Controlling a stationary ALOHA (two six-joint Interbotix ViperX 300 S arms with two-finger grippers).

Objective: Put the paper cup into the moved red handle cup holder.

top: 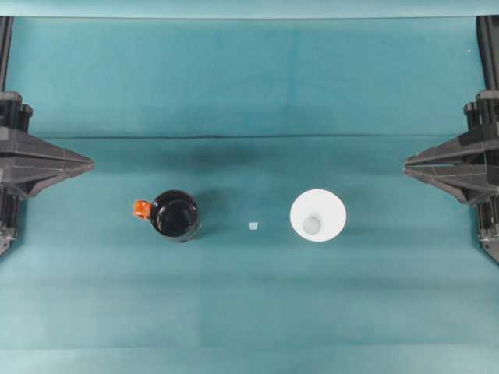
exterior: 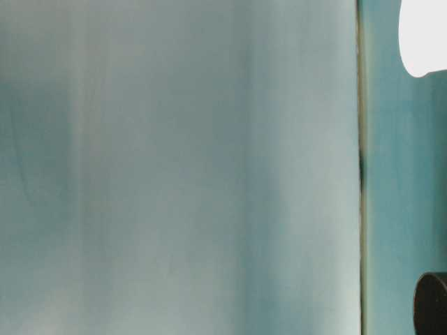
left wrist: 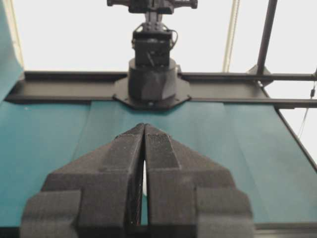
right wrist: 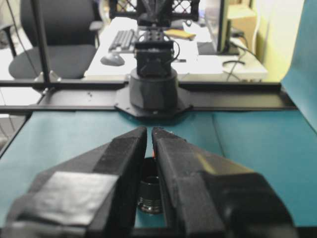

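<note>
The paper cup [top: 318, 216] stands upright on the teal cloth right of centre, its wide white rim around a greyish base; its white blur [exterior: 422, 35] also appears in the table-level view. The red handle cup holder [top: 175, 215], glossy black, stands left of centre with its orange-red tab [top: 141, 208] pointing left; its dark edge [exterior: 431, 303] is visible at table level. My left gripper [top: 90, 164] rests at the left edge, shut and empty, pads [left wrist: 133, 148] pressed together. My right gripper [top: 407, 165] sits at the right edge, shut with a thin slit [right wrist: 149, 130], holding nothing.
A tiny pale scrap [top: 253, 226] lies between holder and cup. Black arm bases [left wrist: 152, 74] [right wrist: 153, 87] stand at the table's two ends. A fold line [top: 249, 137] crosses the cloth behind the objects. A dark round shape [right wrist: 148, 191] appears through the right fingers' gap.
</note>
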